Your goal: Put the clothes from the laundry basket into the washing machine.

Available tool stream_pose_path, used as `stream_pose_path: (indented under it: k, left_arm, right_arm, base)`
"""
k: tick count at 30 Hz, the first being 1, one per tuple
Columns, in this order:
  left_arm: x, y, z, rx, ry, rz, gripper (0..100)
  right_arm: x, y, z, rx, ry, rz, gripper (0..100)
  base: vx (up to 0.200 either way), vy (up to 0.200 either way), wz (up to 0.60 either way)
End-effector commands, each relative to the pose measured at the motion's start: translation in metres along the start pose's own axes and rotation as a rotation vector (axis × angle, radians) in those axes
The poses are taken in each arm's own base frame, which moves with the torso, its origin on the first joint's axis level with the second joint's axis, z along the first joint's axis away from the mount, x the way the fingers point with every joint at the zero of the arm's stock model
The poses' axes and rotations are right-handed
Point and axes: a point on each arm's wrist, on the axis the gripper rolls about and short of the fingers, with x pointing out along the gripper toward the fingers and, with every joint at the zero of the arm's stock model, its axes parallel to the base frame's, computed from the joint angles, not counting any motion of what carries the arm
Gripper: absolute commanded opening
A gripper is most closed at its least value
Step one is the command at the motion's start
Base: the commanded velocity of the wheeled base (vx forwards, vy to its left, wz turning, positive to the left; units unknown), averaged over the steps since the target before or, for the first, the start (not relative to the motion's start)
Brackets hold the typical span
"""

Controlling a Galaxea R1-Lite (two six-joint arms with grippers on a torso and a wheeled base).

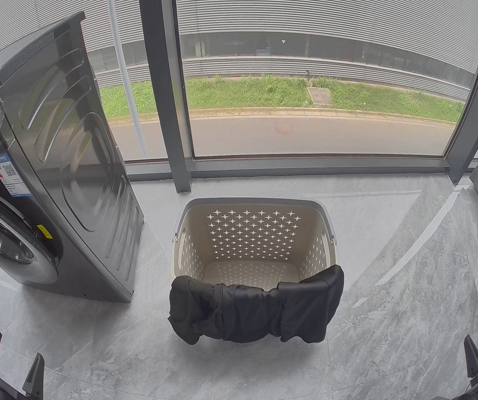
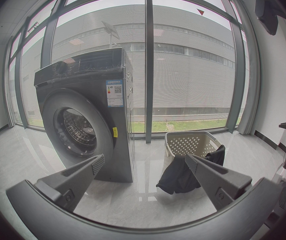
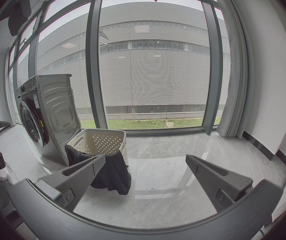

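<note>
On the left, by the window: washing machine (image 1: pixel 55 156), dark and bulky, side panel toward the basket, round front port (image 2: pixel 74 130) facing the near left. Shows drum perforations in the port; cannot tell whether glass covers it.

Just right of the machine on the grey floor, apart from it: laundry basket (image 1: pixel 253 234), cream, perforated, upright. Holds nothing on its visible bottom.

Draped over the basket's near rim: black garment (image 1: pixel 250 312), folded over the edge, most of it hanging down the outer wall. Looks soft, limp and light. Likely to sag and trail once lifted, and to slide off the rim if tugged sideways. Seems not fragile, so a firm pinch should do. Best taken where the cloth bunches in thick folds on the rim, near the middle, then lifted straight up so both hanging ends clear the basket.

Low and near, well short of the basket: left gripper (image 2: pixel 143 157) and right gripper (image 3: pixel 144 157), both with fingers spread wide apart, holding nothing.
</note>
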Motion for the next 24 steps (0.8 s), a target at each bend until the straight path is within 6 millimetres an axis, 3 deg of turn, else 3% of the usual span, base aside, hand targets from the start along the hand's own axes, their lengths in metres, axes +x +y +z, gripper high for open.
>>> stream_pose_path:
  k: [1, 24]
  left_arm:
    - [0.0000, 0.0000, -0.0052, -0.003, 0.001, -0.002, 100]
    - [0.0000, 0.0000, -0.0052, -0.003, 0.001, -0.004, 100]
  right_arm:
    - [0.0009, 0.0000, -0.0032, 0.000, 0.012, 0.001, 100]
    - [0.0010, 0.0000, -0.0032, 0.000, 0.013, 0.001, 100]
  base:
    - [0.000, 0.200, 0.00]
    - [0.000, 0.200, 0.00]
